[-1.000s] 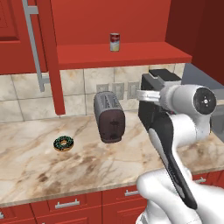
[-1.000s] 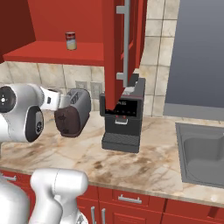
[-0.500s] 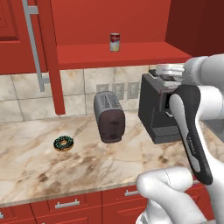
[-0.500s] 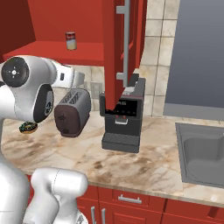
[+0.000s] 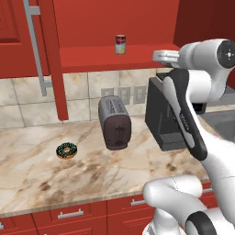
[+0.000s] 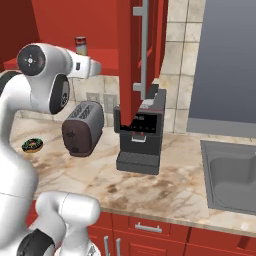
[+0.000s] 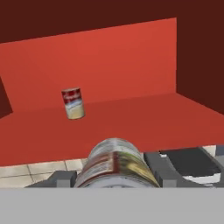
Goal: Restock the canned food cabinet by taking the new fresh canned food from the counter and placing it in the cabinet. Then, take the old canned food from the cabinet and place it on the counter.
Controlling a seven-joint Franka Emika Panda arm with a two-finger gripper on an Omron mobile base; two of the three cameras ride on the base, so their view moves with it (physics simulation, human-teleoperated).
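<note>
Above the bench [image 5: 27, 170], the cabinet [image 7: 113, 65] stands with its door swung out, the red shelf board exposed. Landmark for all positions below: the old canned food [image 7: 73, 103], a red-and-white tin standing upright on that shelf board, toward the back wall.

The end effector [image 7: 114, 173] is raised to shelf height, in front of the shelf edge and nearer the camera than the old tin. It is closed around the new fresh canned food [image 7: 116, 165], the olive-green and yellow tin, seated between the two fingers [image 7: 159, 168]. The new tin is well apart from the old tin, forward of it and to its right in the hand view.

Step in hand, judged: placement of the new tin in the cabinet; the removal of the old tin is not yet begun.

Next move, judged: advance over the shelf board, set the new tin down upright beside the old tin with clearance, then release. Avoid striking the old tin.
</note>
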